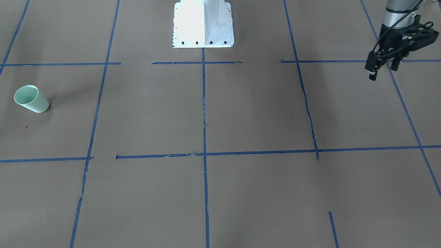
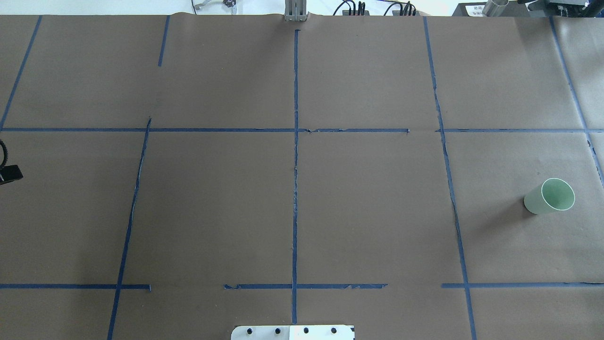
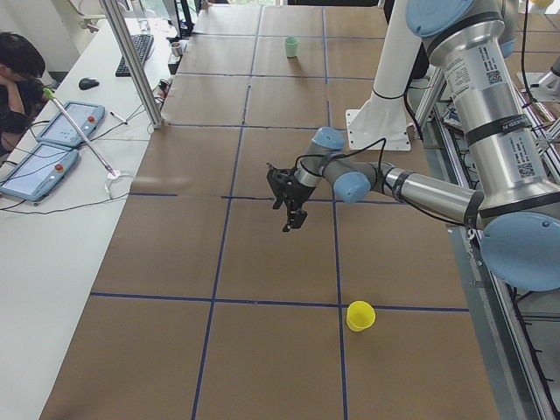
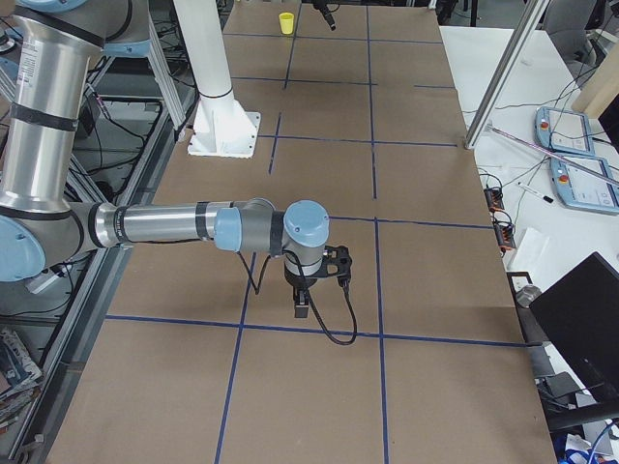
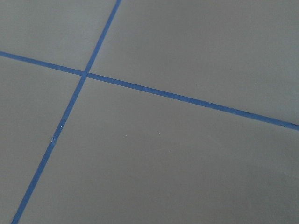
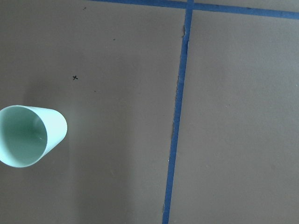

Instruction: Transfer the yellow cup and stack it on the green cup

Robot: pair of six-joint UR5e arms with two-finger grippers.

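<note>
Here, left to right: one small bright yellow tapered plastic cup stands upright at the left end of the brown paper table, apart from the left gripper, which hangs over it with both fingers spread, holding nothing. Blue tape lines and the white base plate come next. Then comes the right gripper, holding nothing, whether open or closed impossible to tell, and one small pale mint-green tapered plastic cup upright near the right end.

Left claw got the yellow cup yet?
No, the yellow cup stands on the table, apart from the empty left claw.
</note>
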